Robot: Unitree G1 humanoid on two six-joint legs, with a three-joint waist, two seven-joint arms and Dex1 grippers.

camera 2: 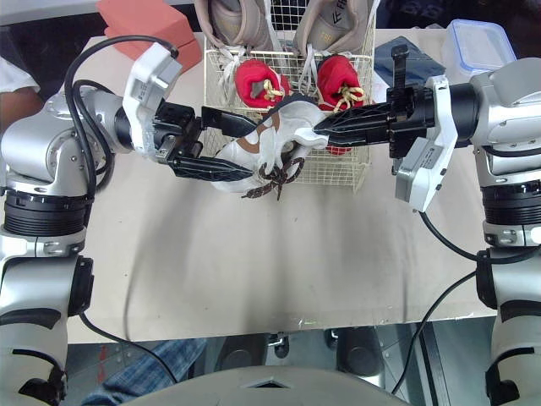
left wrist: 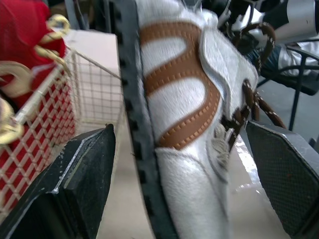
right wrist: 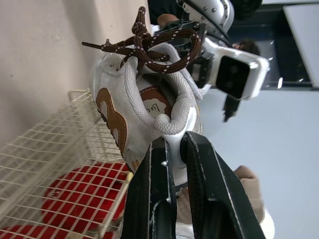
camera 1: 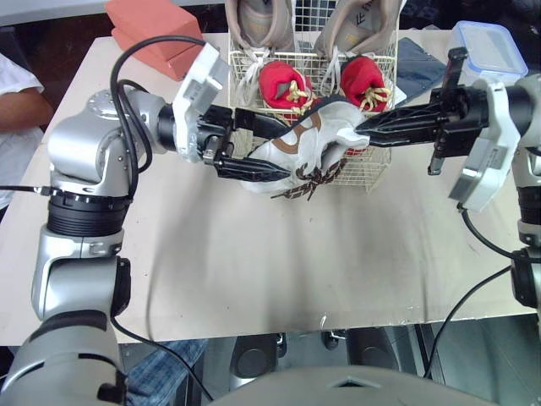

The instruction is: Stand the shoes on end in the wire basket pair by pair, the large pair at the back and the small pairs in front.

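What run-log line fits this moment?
right tool: shut on white shoe collar | left tool: open, straddling shoe | wire basket: beige pair back, red pair front

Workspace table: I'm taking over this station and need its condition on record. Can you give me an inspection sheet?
Surface: beige table.
Job's things: wire basket holds beige pair behind, red pair in front; white shoe at its front wall.
Clutter: orange blocks, lidded plastic box, dark cloth along the far edge.
Hands: right hand pinches the white shoe's heel collar; left hand open astride it.
Cables: black cable loops over left arm; another hangs from right.
Surroundings: person's sleeve at left.
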